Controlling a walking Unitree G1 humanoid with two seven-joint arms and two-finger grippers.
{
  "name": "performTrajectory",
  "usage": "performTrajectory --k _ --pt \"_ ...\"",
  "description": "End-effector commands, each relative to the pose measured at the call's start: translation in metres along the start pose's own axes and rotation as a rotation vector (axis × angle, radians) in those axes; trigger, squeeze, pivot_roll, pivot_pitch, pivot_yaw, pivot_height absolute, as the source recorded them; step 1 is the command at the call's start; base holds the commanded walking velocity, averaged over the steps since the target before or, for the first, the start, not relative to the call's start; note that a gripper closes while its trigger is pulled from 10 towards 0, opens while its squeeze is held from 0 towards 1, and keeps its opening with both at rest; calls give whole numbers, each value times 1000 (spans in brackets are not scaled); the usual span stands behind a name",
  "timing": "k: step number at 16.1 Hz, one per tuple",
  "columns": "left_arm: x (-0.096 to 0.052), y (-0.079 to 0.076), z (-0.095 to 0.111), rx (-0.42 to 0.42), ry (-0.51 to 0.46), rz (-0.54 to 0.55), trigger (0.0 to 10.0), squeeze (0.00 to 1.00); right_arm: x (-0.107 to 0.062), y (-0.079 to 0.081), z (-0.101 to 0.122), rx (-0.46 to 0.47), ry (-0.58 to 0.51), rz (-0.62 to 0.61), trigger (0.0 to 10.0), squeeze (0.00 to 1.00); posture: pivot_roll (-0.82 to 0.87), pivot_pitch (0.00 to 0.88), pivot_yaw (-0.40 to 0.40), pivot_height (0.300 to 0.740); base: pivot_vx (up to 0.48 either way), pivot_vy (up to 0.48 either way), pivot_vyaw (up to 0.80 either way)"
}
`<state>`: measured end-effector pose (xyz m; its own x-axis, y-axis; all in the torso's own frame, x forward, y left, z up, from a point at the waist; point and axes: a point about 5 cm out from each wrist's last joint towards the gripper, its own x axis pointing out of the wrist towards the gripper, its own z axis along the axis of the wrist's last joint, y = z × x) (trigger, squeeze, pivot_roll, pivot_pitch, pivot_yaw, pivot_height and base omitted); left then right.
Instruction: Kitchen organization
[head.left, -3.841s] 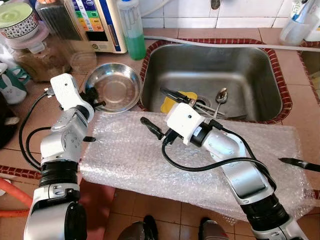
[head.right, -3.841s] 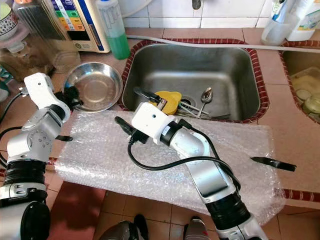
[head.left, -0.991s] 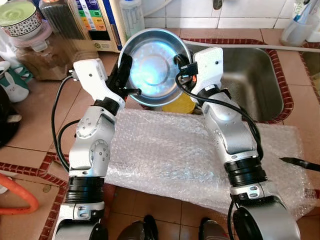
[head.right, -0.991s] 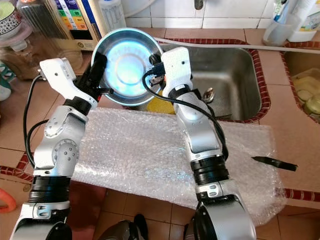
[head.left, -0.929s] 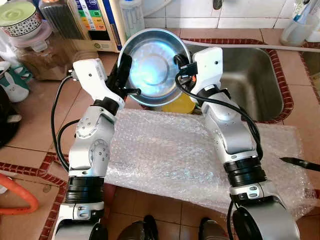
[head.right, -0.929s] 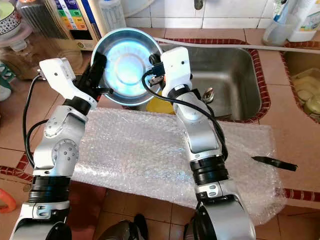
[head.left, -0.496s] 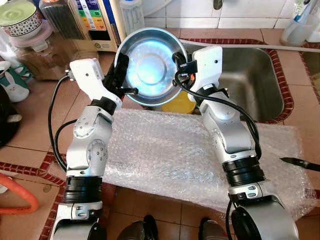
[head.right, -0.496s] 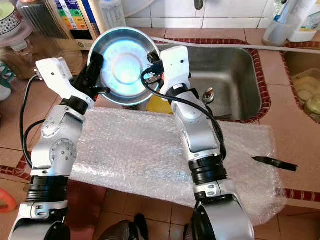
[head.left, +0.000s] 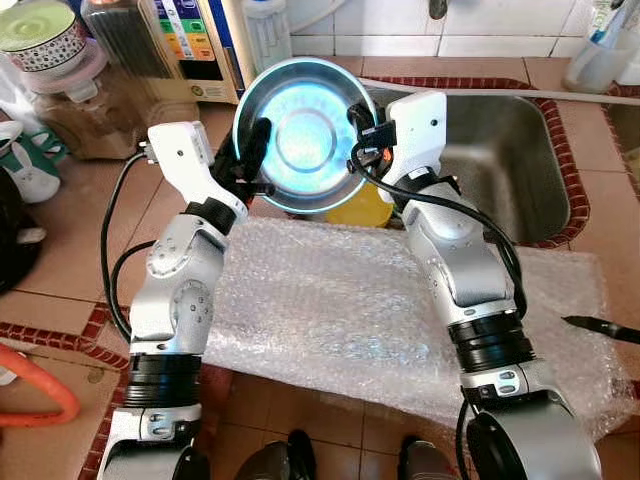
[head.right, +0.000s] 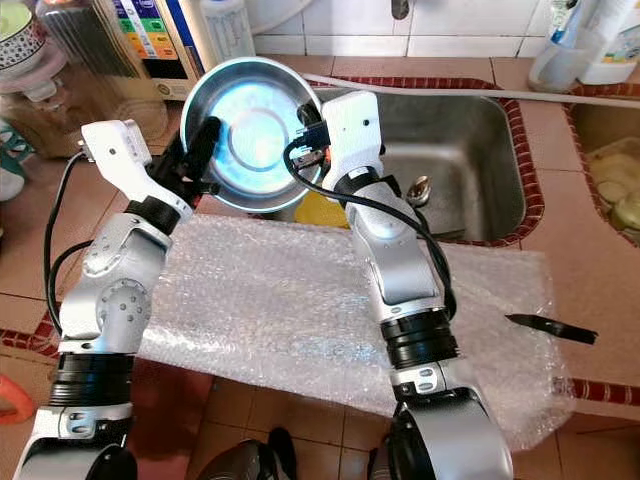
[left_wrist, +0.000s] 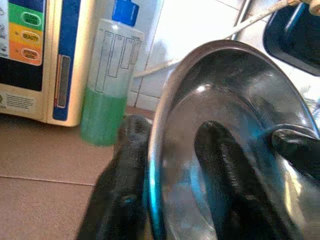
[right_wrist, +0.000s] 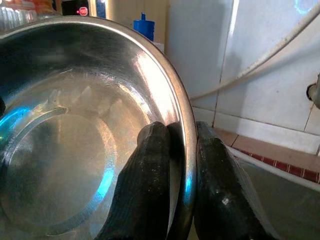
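A shiny steel bowl hangs in the air above the counter, at the left edge of the sink, its hollow facing up toward my head. My left gripper is open around the bowl's left rim, one finger inside and one outside, as the left wrist view shows on the bowl. On the opposite rim my right gripper is shut, its fingers pinching the bowl's edge. A yellow item lies in the sink below.
A sheet of bubble wrap covers the counter's front. A black knife lies on its right end. A green soap bottle, an appliance and jars stand at the back left. A spoon lies in the sink.
The bowl was lifted off the counter by both grippers. Over the last second it has stayed held, shifting slightly and tilting a little more toward the camera.
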<state>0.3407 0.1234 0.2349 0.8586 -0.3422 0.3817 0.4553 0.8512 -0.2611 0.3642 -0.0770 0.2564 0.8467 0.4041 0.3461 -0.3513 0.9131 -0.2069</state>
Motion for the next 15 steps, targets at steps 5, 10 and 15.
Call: performTrajectory --k 5,10,15 --pt "-9 -25 1 -10 36 -211 10000 1000 -2 -14 -13 -105 66 -118 0 0 -169 216 137 740 0 0 0" --pt "-15 -32 -8 -27 101 -274 10000 1000 -3 -18 -17 -118 72 -142 0 0 -164 216 138 740 0 0 0" --pt "-19 -22 -10 -7 134 -256 10000 1000 -7 -35 -21 -159 92 -208 0 0 -169 217 141 740 0 0 0"
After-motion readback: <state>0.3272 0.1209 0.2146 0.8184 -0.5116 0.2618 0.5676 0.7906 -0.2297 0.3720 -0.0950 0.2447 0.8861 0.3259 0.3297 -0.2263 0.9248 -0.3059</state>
